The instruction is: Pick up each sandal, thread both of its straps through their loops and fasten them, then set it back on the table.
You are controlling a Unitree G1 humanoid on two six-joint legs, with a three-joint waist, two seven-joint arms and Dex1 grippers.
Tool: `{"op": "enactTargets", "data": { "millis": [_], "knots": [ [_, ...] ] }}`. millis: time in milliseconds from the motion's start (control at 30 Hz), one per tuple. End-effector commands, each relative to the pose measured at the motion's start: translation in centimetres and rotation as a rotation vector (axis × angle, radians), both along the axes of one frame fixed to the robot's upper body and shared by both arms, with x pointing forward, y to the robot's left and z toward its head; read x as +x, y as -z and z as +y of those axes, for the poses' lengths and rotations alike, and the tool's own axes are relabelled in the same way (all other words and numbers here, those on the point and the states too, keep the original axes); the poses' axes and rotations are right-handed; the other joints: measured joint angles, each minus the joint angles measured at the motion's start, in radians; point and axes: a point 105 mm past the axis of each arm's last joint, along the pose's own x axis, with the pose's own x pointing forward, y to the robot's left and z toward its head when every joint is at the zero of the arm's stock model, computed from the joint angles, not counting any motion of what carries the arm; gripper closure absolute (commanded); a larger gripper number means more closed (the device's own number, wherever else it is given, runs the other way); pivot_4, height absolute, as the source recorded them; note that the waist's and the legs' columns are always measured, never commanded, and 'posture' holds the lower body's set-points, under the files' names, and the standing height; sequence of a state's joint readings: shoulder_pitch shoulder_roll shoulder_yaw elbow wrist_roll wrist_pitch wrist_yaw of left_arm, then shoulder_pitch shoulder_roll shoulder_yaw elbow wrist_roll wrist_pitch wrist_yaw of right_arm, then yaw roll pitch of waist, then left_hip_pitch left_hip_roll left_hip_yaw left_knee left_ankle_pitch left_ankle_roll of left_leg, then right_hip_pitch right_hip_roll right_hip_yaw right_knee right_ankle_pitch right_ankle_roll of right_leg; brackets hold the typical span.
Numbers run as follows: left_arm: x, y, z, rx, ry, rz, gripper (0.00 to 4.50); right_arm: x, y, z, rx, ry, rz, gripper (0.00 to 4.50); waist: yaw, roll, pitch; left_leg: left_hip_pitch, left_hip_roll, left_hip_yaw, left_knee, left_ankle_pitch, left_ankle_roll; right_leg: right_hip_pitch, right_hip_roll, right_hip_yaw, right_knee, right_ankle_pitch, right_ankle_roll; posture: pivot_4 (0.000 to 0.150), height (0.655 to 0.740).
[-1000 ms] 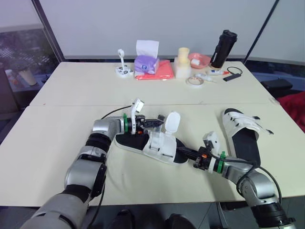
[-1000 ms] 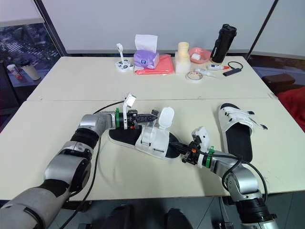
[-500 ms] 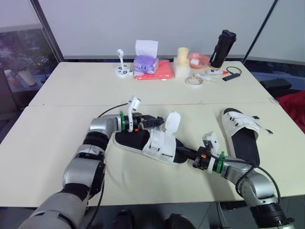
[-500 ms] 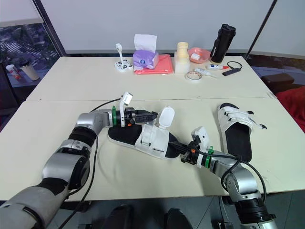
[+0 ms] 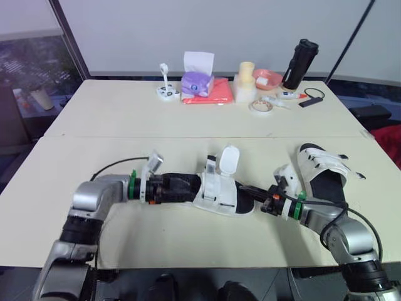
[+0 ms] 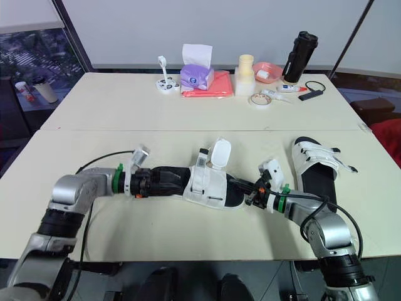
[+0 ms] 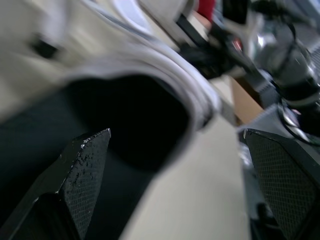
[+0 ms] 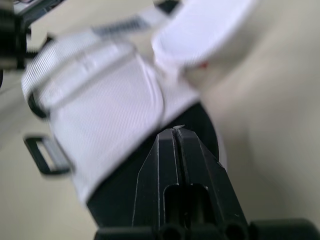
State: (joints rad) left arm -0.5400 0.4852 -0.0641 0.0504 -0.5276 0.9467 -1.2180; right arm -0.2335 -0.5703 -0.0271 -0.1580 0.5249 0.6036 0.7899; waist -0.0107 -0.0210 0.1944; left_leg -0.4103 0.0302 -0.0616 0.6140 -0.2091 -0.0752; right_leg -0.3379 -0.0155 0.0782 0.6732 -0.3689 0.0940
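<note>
1. As the head cameras show it, the unfastened sandal (image 5: 216, 191) lies flat mid-table, one strap flap (image 5: 229, 158) upright; left gripper (image 5: 175, 187) at its heel, right gripper (image 5: 250, 192) at its toe.
2. Left wrist view: fingers (image 7: 80, 170) spread wide, black insole between them, nothing clamped.
3. Right wrist view: fingers (image 8: 170, 165) pressed together, tip against the toe end, pinching nothing.
4. Risk: a closed tip only pushes; sandal may skid out from the open left fingers.
5. Smooth cream table (image 5: 94, 119); tissue box (image 5: 197, 78) and black bottle (image 5: 299, 56) at far edge; window (image 5: 25, 69) beyond.

Bright even daylight, soft shadows, blurred wrist views
</note>
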Motion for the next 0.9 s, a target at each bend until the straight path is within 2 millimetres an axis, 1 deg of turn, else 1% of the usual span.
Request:
{"op": "enactTargets", "data": {
  "millis": [33, 200, 300, 367, 467, 533, 600, 767, 900],
  "knots": [
    [0.1, -1.0, -1.1, -0.017, 0.011, -0.051, 0.05, -0.2, -1.1, 0.5, -0.007, -0.039, -0.033, 4.50, -0.004, 0.000, 0.000, 0.000, 0.000, 0.000, 0.000, 0.000, 0.000, 0.000, 0.000, 0.000, 0.000, 0.000, 0.000, 0.150, 0.7400],
    [0.5, -2.4, -0.8, -0.047, -0.001, -0.070, 0.05, -1.1, -1.4, -0.1, -0.039, -0.065, -0.015, 4.50, -0.005, 0.002, 0.001, -0.002, 0.000, 0.000, -0.001, 0.000, 0.000, -0.003, 0.002, 0.000, -0.001, 0.000, 0.000, 0.150, 0.7400],
    [0.6, -2.4, -0.7, -0.045, -0.001, -0.075, 0.05, -1.5, -1.3, -0.6, -0.063, -0.077, 0.000, 4.50, -0.006, 0.002, 0.001, -0.003, 0.000, 0.000, -0.001, 0.000, 0.000, -0.004, 0.002, 0.000, -0.001, 0.000, 0.000, 0.150, 0.7400],
    [0.3, -2.0, -1.2, -0.044, 0.020, -0.063, 0.05, -1.8, -1.2, -0.7, -0.079, -0.086, 0.007, 4.50, -0.006, 0.002, 0.001, -0.003, 0.000, 0.000, -0.001, 0.000, 0.000, -0.003, 0.002, 0.000, -0.001, 0.000, 0.000, 0.150, 0.7400],
    [-0.2, -1.5, -2.3, -0.050, 0.057, -0.044, 0.05, -1.8, -1.2, -0.7, -0.083, -0.079, 0.008, 4.50, -0.006, 0.002, 0.001, -0.003, 0.000, 0.000, -0.001, 0.000, 0.000, -0.003, 0.002, 0.000, -0.001, 0.000, 0.000, 0.150, 0.7400],
    [-0.8, -1.5, -3.2, -0.056, 0.097, -0.043, 0.05, -1.6, -1.0, -0.8, -0.084, -0.069, 0.007, 4.50, -0.003, 0.002, 0.001, -0.003, 0.000, 0.001, -0.001, 0.000, 0.000, -0.003, 0.002, 0.000, -0.001, 0.000, 0.000, 0.150, 0.7400],
    [-1.2, -1.6, -3.7, -0.061, 0.122, -0.042, 0.05, -1.5, -1.1, -1.0, -0.084, -0.063, 0.004, 4.50, -0.004, 0.002, 0.001, -0.003, 0.000, 0.000, -0.001, 0.000, 0.000, -0.003, 0.002, 0.000, -0.001, 0.000, 0.000, 0.150, 0.7400],
    [-1.1, -2.1, -3.6, -0.077, 0.116, -0.039, 0.05, -1.1, -1.4, -1.4, -0.089, -0.042, -0.013, 4.50, -0.007, 0.002, 0.001, -0.003, 0.000, 0.001, -0.001, 0.000, 0.000, -0.003, 0.002, 0.000, -0.001, 0.000, 0.000, 0.150, 0.7400],
    [-1.0, -2.9, -3.5, -0.108, 0.105, -0.044, 0.05, -0.8, -1.3, -1.9, -0.093, -0.030, -0.012, 4.50, -0.006, 0.002, 0.001, -0.003, 0.000, 0.000, -0.001, 0.000, 0.000, -0.003, 0.002, 0.000, -0.001, 0.000, 0.000, 0.150, 0.7400]
  ]
}}
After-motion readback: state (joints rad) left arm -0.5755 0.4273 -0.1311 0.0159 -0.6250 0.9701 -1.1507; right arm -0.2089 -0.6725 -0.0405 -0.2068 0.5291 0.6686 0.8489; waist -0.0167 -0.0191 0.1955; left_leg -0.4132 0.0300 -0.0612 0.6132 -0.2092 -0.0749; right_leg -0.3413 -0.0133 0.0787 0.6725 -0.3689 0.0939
